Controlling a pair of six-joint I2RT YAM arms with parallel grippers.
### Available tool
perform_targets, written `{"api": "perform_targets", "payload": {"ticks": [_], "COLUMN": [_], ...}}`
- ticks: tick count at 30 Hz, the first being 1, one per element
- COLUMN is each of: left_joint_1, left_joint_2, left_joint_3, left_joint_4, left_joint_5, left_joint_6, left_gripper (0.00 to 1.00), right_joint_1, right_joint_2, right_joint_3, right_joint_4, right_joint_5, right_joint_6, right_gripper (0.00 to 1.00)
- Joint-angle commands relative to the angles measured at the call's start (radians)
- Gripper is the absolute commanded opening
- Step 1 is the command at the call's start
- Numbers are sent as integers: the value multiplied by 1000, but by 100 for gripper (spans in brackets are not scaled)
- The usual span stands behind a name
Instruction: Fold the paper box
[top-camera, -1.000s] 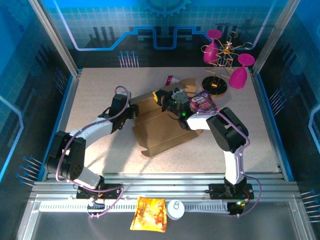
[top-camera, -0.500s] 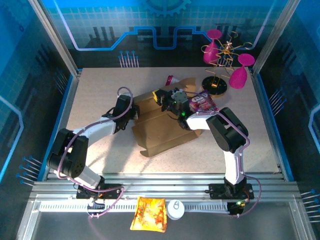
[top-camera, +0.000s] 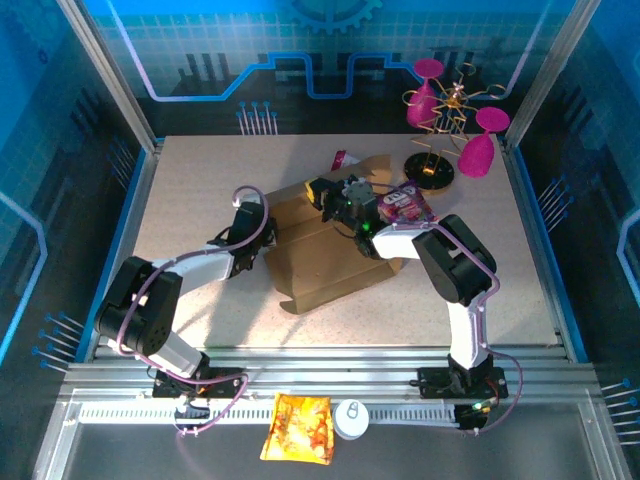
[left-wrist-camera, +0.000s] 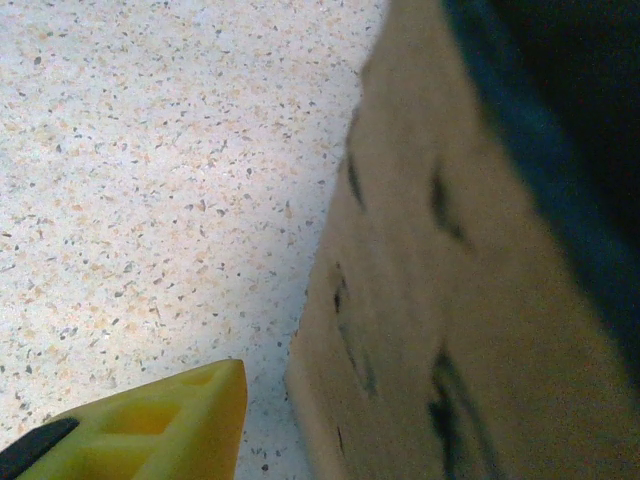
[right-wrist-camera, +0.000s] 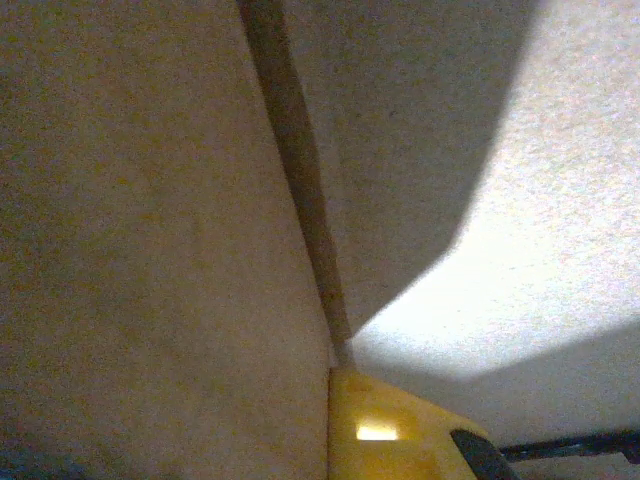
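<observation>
Paper box (top-camera: 325, 262) part-way through folding: the creased brown sheet lies just right of the left gripper (top-camera: 265, 235) and beneath the right gripper (top-camera: 322, 190). Its far flap is raised, but the near panels look flat and unjoined, so most walls seem left to raise and lock. The left jaws stand partly apart, the visible finger (left-wrist-camera: 160, 420) just beside the box wall with bare table (left-wrist-camera: 150, 150) between. The right gripper is closed at the far flap's edge, and whether it pinches the cardboard cannot be told.
</observation>
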Motion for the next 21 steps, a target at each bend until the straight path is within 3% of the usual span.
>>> {"api": "perform_targets", "payload": {"ticks": [1,21], "left_joint_1": [-4,-52], "left_joint_2": [29,133], "left_joint_3": [-23,30], "left_joint_4": [37,27], "left_joint_5": [-38,-184], "left_joint_6": [-19,-95], "left_gripper": [46,37], "right_joint_1": [11,10], "right_joint_2": [27,37], "right_joint_3": [12,-84], "right_joint_4": [-4,155], "right_joint_5": [24,46], "right_joint_6": [7,24], "right_gripper": [0,0]}}
